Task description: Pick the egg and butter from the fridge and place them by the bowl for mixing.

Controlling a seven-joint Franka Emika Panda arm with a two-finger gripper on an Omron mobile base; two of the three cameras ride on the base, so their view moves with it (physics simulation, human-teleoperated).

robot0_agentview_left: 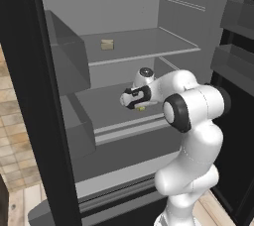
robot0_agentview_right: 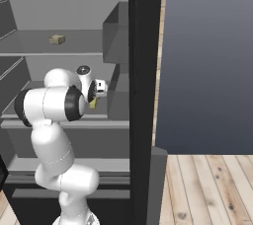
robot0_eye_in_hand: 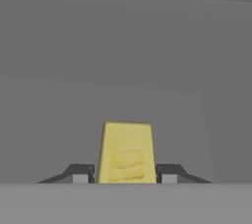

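Jaws closed on the butter [robot0_eye_in_hand: 126,152], one dark finger tip [robot0_eye_in_hand: 80,173] pressed to each long side of the bright yellow stick, no gap visible between pad and butter in the hand view. Gripper [robot0_eye_in_hand: 125,176] reaching deep into the fridge [robot0_agentview_left: 124,2], low over the middle shelf [robot0_agentview_left: 106,103]. Butter seen end-on from the hand camera, top face slightly dimpled, far end narrowing toward the grey back wall. Cannot tell whether the stick sits on the shelf or is raised off it.

From the left base camera, a sliver of yellow just under the hand [robot0_agentview_left: 135,97], near the front right part of the middle shelf. From the right base camera, the same yellow peeking out below the white wrist, beside the arm's dark elbow joint [robot0_agentview_right: 74,103].

Up on the shelf above [robot0_agentview_left: 144,46], a small tan squarish block [robot0_agentview_left: 106,44], lying toward the left and well apart from the gripper. Same block visible in the right base view, near the middle of the visible part of the upper shelf.

Left fridge door swung open, grey door bins [robot0_agentview_left: 67,61] stacked along its inner face. More bins [robot0_agentview_left: 238,17] on the right door, at the right edge of the left base view. Light wooden floor [robot0_agentview_right: 212,189] to the right of the fridge, dark blue cabinet front [robot0_agentview_right: 207,61] above it.
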